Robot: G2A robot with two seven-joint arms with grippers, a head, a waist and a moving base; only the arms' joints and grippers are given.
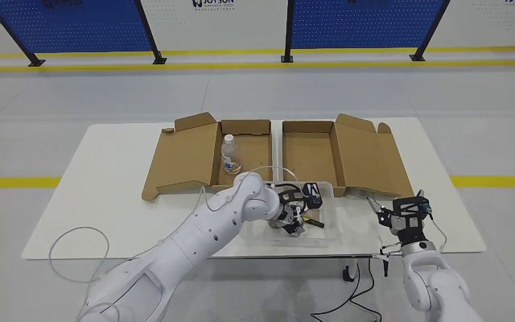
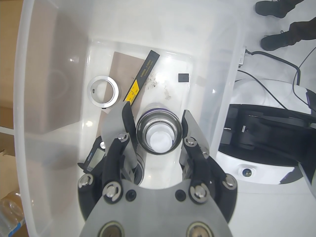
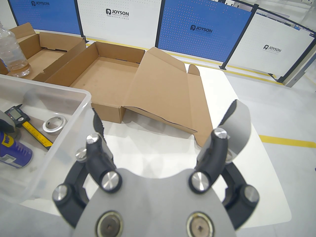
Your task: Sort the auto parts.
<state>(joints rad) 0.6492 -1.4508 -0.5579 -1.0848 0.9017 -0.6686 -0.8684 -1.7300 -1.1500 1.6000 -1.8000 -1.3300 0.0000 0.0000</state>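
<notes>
The white table (image 1: 96, 185) carries two open cardboard boxes. The left box (image 1: 245, 153) holds only a plastic bottle (image 1: 231, 154), and the right box (image 1: 310, 157) has nothing in it. The sorting therefore looks barely begun, with every part left to move.

A clear plastic bin (image 2: 123, 6) stands at the front edge, just beside the boxes, and all the parts are in it. The biggest is a blue spray can (image 2: 158, 136). A digital caliper (image 2: 144, 75) with a yellow scale lies on the floor of the bin, with a metal ring (image 2: 103, 92) just beside it. A small black square (image 2: 183, 77) lies apart from them.

The left pincer (image 2: 156, 114) is down inside the bin. Its jaws are drawn in to the width of the can, one pad on each side, so it appears to be grasping the can. The right pincer (image 3: 166, 109) hovers over bare table beside the bin, spread wide, holding and touching nothing.
</notes>
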